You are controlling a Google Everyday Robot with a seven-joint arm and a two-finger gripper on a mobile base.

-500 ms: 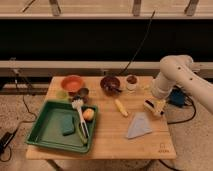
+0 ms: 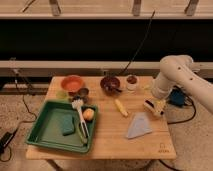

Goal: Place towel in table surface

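Gripper (image 2: 155, 107) at the right edge of the table (image 2: 115, 146), hanging well above it from the white arm (image 2: 176, 75) that bends down from the right; whether it is spread or closed is not to be made out from where one stands. It carries nothing of the task's thing: the towel (image 2: 138, 125), a grey-blue cloth, lies flat on the bare wood just beside and in front of the gripper, its pointed end toward it and a narrow strip of wood showing between the two. Left of the towel lies a yellow item (image 2: 121, 107), apart from it. Farther back stand a dark bowl (image 2: 110, 84), a cup (image 2: 132, 82) and an orange bowl (image 2: 73, 83). On the left is a green tray (image 2: 42, 135) holding a sponge (image 2: 67, 125), a brush (image 2: 79, 114) and an orange fruit (image 2: 88, 114). Compared with half a second ago almost nothing has changed: the towel keeps the same place and outline, the gripper is in nearly the same spot beside it, and the other things have not shifted. An unmoved cloth resting wholly on the tabletop, with the gripper clear of it, suggests that the placing itself is done and that only the arm's retreat remains. In that retreat a hazard would be a low sweep catching the towel's near corner and dragging it toward the edge.
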